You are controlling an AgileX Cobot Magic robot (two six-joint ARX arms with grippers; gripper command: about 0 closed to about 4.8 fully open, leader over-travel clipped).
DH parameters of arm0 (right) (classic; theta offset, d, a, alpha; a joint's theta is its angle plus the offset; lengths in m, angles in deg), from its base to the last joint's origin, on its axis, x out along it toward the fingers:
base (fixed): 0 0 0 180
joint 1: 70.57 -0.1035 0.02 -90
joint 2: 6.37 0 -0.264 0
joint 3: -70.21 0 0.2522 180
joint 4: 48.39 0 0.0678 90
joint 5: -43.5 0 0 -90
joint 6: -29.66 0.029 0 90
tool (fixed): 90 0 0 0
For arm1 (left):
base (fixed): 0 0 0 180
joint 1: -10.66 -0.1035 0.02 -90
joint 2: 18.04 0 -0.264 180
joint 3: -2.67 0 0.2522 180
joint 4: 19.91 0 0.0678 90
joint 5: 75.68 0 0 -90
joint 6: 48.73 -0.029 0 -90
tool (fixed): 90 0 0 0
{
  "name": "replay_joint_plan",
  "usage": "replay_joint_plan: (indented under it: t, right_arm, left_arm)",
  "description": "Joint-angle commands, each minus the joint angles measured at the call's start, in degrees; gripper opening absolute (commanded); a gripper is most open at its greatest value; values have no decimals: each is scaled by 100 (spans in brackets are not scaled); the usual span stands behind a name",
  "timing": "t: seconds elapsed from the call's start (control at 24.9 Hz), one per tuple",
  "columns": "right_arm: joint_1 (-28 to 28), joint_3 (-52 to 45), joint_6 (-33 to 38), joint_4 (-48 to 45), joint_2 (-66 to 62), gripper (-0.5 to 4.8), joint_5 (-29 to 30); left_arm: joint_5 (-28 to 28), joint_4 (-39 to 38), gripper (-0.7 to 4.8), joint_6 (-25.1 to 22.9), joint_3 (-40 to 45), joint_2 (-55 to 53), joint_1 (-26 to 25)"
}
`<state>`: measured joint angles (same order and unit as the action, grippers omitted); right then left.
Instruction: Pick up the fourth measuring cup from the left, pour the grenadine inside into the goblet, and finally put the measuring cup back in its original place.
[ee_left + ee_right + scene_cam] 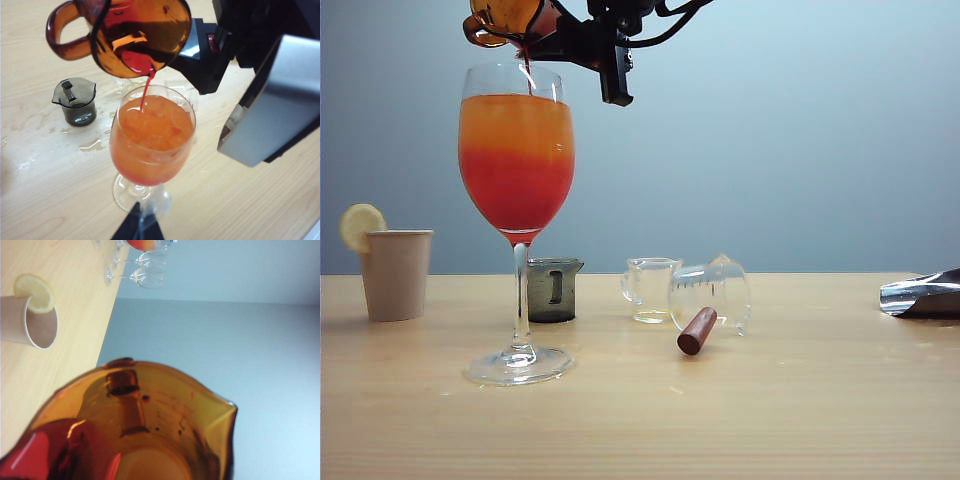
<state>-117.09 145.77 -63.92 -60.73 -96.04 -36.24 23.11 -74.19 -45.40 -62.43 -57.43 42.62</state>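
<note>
You've got the cup [140, 35] tipped over the goblet [517, 150] rim, lip down, handle pointing away from the arm; grenadine [145, 92] is streaming in. R gripper [582, 42] fingers pinch the cup from the side, above the goblet. L gripper [137, 227] hangs well above the counter; can't tell whether its fingers are spread. The cup's home (likely the gap right of the fallen clear cup [712, 295]) lies to your right on the counter [770, 420], w/ plenty of room.

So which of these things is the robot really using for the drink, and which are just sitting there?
Using: right gripper holding the amber measuring cup, grenadine pouring, goblet.

Just there: paper cup with lemon slice, grey cup, clear cup, tipped cup.
</note>
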Motion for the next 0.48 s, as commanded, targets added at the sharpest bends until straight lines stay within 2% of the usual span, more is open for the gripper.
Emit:
replay_joint_plan:
  t: [0.04,0.48]
  right_arm:
    - [-22,50,-125,-160,44,147,13]
    - [-24,50,-474,-162,44,147,11]
  left_arm:
    - [24,72,-5,13,-13,15,2]
    - [24,72,-5,13,-13,15,2]
